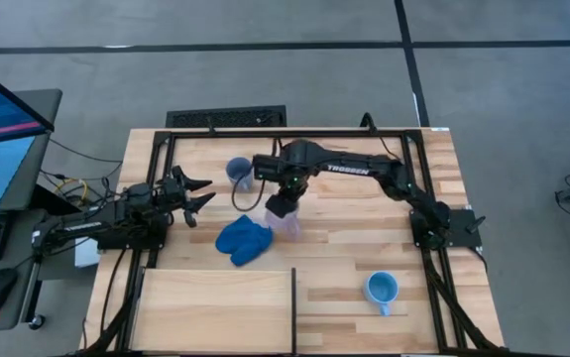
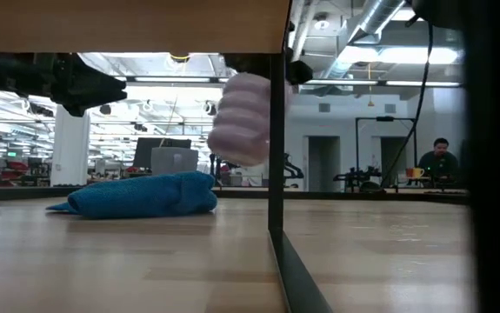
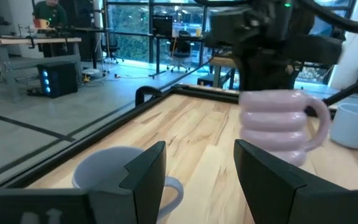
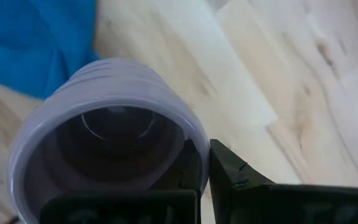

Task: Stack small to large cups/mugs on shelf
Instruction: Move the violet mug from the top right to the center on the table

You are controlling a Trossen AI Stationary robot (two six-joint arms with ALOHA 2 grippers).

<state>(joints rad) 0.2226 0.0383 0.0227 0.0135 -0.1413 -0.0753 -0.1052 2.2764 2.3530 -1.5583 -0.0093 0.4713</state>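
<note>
- The plywood shelf [image 1: 215, 307] lies at the near edge of the table; the bright light-blue mug [image 1: 381, 290] stands beside it on the planks.
- The right gripper [image 1: 283, 206] pinches the rim of the lilac ribbed mug [image 1: 286, 220], which hangs clear of the table just beside the blue cloth [image 1: 244, 239].
- That one-wall grip looks thin; a quick swing toward the shelf could tilt or drop the mug.
- The left gripper [image 1: 197, 195] waits with its fingers spread and empty, near the grey-blue mug [image 1: 239, 171] at the far side.
</note>
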